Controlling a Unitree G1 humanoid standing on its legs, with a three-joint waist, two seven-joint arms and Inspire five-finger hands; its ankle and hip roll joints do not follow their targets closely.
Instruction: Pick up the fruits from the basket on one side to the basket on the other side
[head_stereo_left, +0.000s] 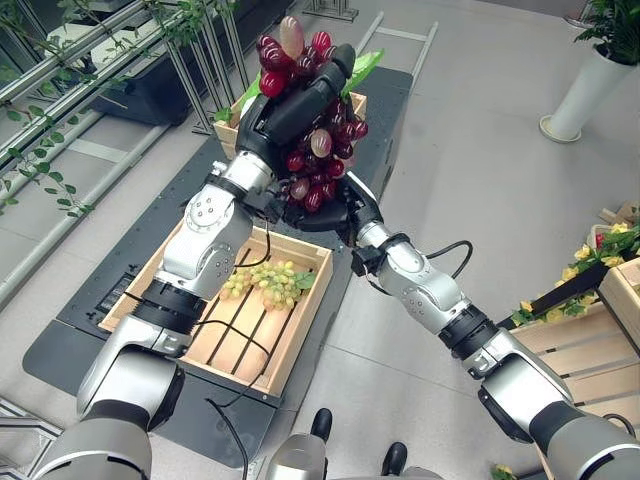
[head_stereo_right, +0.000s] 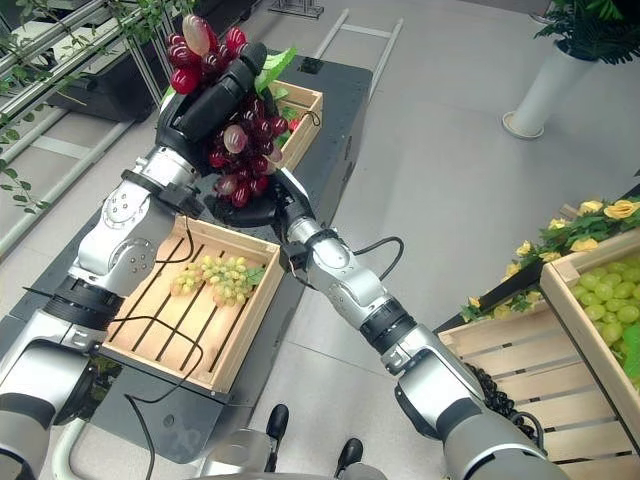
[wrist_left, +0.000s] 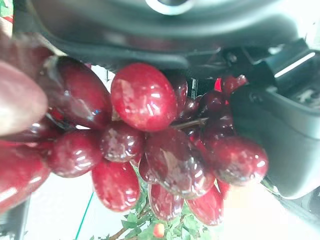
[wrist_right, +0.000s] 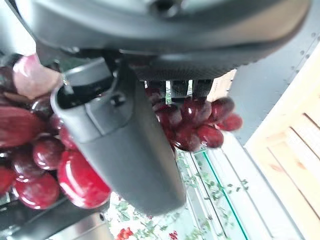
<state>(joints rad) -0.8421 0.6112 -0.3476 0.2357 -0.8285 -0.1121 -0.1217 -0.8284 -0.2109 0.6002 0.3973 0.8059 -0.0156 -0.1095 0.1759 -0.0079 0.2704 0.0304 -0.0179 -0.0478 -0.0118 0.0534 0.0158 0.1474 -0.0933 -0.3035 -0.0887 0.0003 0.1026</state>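
Note:
A bunch of red grapes (head_stereo_left: 322, 160) hangs high over the dark platform, between both hands. My left hand (head_stereo_left: 300, 105) reaches up from the lower left, its fingers curled round the upper part of the bunch; the left wrist view has the grapes (wrist_left: 142, 97) pressed against that hand. From the right, my right hand (head_stereo_right: 250, 212) cups the bunch's lower end. In its wrist view the thumb (wrist_right: 125, 150) lies across the grapes (wrist_right: 80, 180). Below stands a near wooden crate (head_stereo_left: 290, 335) holding a bunch of green grapes (head_stereo_left: 270, 283). A far crate (head_stereo_left: 226, 138) with green leaves is half hidden behind the hands.
Both crates stand on a dark platform (head_stereo_left: 390, 95). At the right, more wooden crates (head_stereo_right: 520, 390) hold green grapes (head_stereo_right: 610, 295) and yellow flowers (head_stereo_right: 585, 225). A white planter (head_stereo_left: 585, 95) stands at the back right. Metal rails with vines run along the left.

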